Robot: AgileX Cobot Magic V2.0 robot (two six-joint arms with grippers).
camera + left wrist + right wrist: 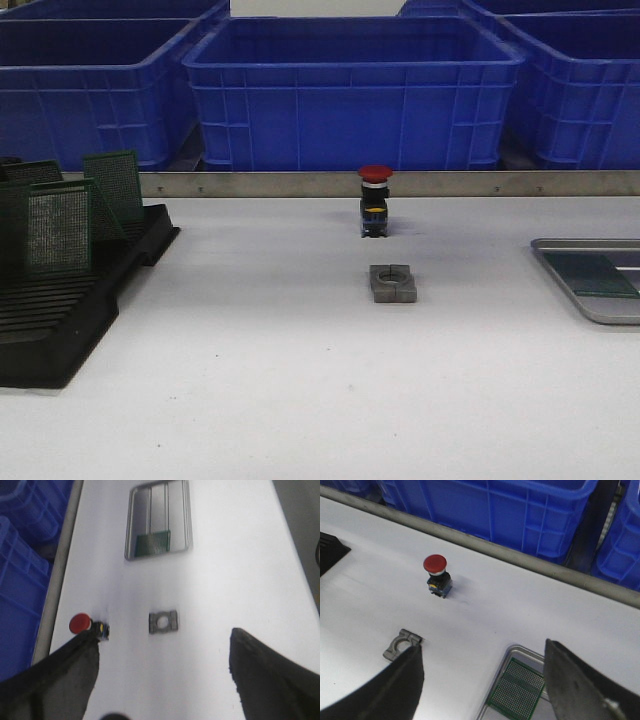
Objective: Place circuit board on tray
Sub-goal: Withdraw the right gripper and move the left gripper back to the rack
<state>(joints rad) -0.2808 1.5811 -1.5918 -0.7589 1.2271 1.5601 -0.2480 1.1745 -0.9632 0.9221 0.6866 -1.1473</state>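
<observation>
The tray (590, 285) sits at the table's right edge with one circuit board (590, 275) lying flat inside it. The black rack (60, 320) at left holds further green boards (60, 228) upright. Blue bins (350, 90) line the far side. The left gripper (162, 680) and right gripper (482, 680) are both spread apart, holding nothing.

Even, fairly bright overhead light washes the white bench (300, 380), leaving only short, soft shadows under the red push button (375, 200) and the grey metal block (392, 283). The left wrist view is hazy and overexposed; its near pincer fingers (60, 680) are blurred.
</observation>
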